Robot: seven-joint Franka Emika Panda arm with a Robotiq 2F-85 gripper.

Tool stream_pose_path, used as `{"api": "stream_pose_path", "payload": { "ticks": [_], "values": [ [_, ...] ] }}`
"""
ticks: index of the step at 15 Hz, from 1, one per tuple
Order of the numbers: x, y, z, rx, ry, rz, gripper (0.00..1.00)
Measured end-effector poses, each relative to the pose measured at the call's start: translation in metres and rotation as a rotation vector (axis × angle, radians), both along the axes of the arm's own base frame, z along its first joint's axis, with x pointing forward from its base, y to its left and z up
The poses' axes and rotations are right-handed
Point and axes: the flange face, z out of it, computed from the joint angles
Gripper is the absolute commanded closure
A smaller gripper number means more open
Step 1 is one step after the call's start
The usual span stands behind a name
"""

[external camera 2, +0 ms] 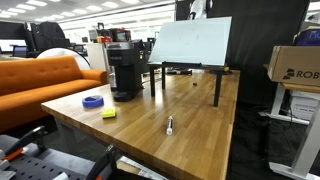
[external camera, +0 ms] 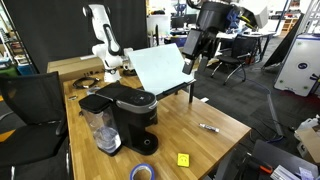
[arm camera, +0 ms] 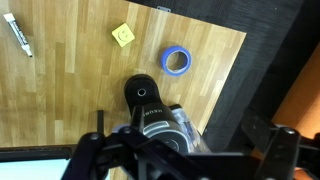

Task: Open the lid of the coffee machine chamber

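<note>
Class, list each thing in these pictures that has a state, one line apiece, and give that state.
lid: shut, down on the coffee machine chamber
gripper: up in the air, apart from the machine, holding nothing visible; opening unclear
marker: lying flat
tape roll: lying flat

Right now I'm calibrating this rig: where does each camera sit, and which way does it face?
Exterior view: raised off a corner, looking down across the wooden table at the black plastic coffee machine; dark arm and pincer hang near the tilted white board.
Exterior view: low, near tabletop height, looking along the table toward the machine; arm unclear.
Wrist view: overhead, facing straight down on the machine; pincer parts along the bottom edge.
Shared: all show blue tape roll and yellow square note.
</note>
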Motion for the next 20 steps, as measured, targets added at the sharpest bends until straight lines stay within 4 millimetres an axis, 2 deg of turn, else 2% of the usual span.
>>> {"api": "stream_pose_path", "payload": {
  "ticks": [13,15,20],
  "values": [
    [0.000,-0.001,-0.002,0.000,0.003,-0.003,0.00],
    [-0.003,-0.014,-0.010,0.007,0.019,-0.035,0.00],
    [-0.017,-0.083,-0.038,0.075,0.069,-0.200,0.00]
  ]
}}
